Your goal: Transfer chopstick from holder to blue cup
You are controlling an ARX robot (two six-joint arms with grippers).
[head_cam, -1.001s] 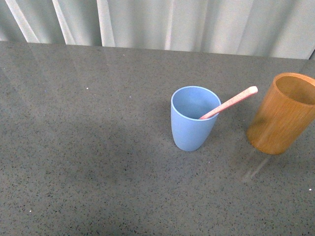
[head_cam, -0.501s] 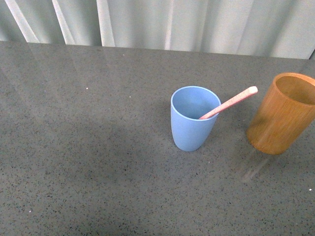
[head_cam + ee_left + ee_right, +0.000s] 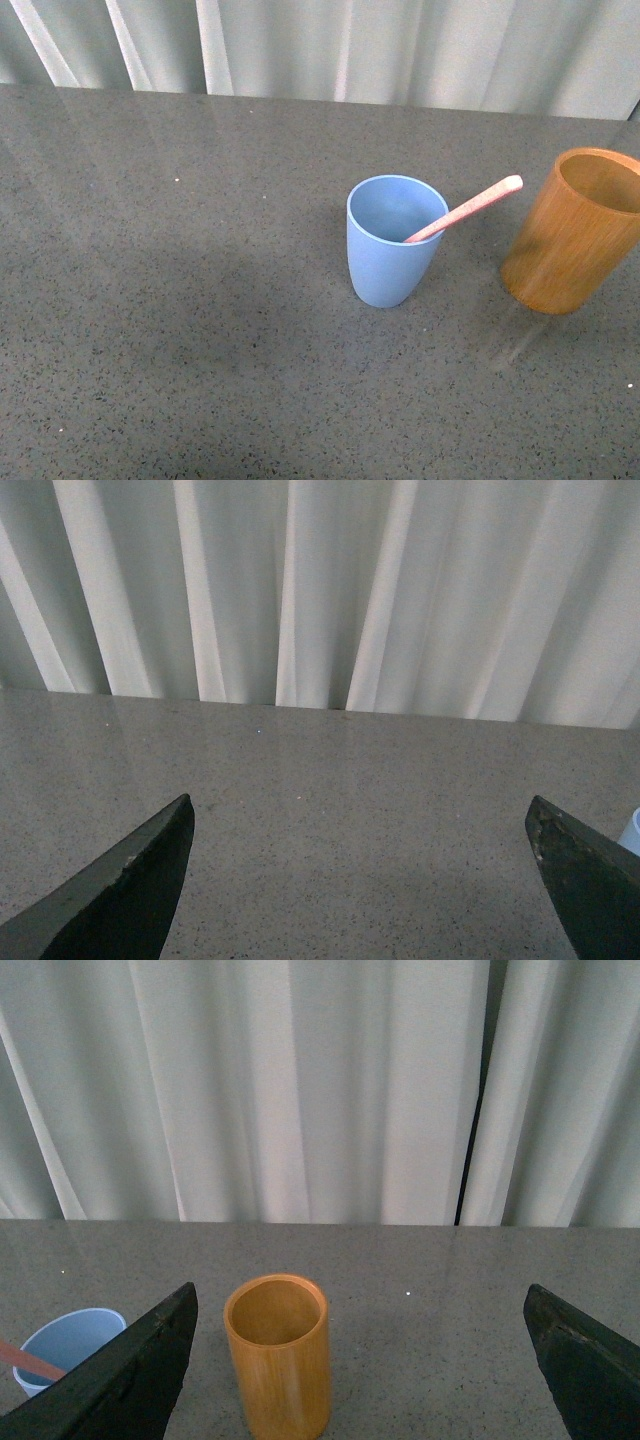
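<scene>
The light blue cup [image 3: 392, 240] stands upright near the middle of the grey table. A pink chopstick [image 3: 465, 209] leans in it, its thick end pointing right toward the orange-brown wooden holder [image 3: 575, 230], which stands upright at the right edge and looks empty. Neither arm shows in the front view. My right gripper [image 3: 360, 1305] is open and empty, back from the holder [image 3: 278, 1353]; the blue cup [image 3: 68, 1345] and a bit of the chopstick [image 3: 25, 1361] show beside it. My left gripper [image 3: 360, 820] is open over bare table, with a sliver of the blue cup [image 3: 633, 832] at the frame edge.
The grey speckled tabletop [image 3: 180, 300] stretches wide to the left of the cups. A pale pleated curtain [image 3: 330, 45] hangs behind the table's far edge.
</scene>
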